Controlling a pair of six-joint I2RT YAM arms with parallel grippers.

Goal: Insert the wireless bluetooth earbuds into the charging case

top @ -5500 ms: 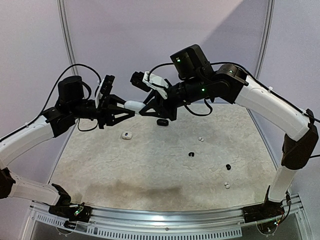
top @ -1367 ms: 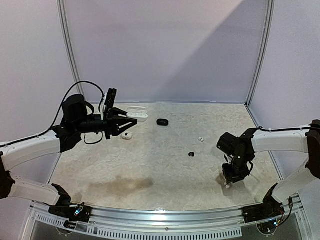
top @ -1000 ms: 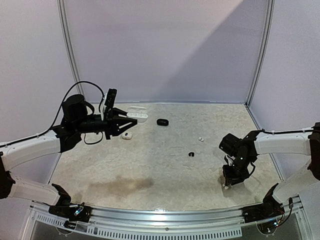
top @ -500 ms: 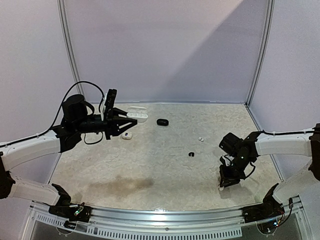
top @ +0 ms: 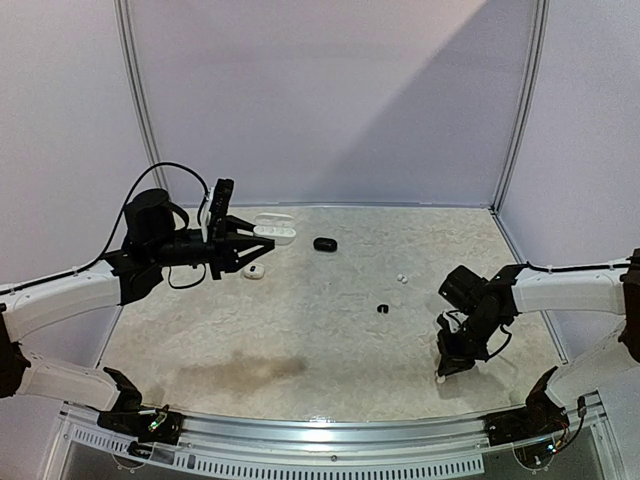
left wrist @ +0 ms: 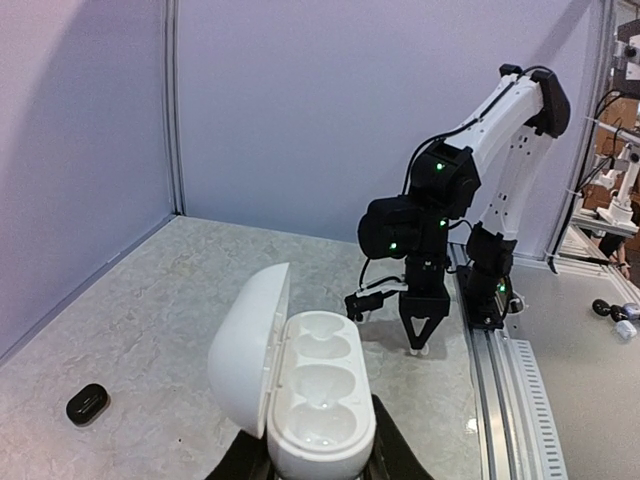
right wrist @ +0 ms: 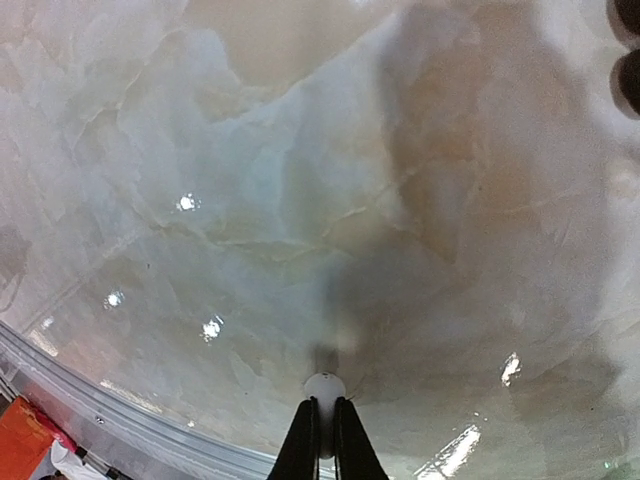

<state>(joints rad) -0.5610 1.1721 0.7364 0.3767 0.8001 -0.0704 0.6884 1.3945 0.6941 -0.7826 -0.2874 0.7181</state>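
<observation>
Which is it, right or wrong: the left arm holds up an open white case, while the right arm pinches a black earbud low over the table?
Wrong in one respect: the earbud pinched by the right gripper is white, not black. The right wrist view shows it between the closed fingertips. The rest stands: the left gripper holds up the case, white and open.

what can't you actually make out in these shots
- Right wrist: white earbud partly hidden by the shut right gripper.
- Right wrist: dark object cut off by the right edge.
- Left wrist: left gripper mostly hidden under the charging case, cropped by the bottom edge.
- Top view: black earbud too small for detail.
</observation>
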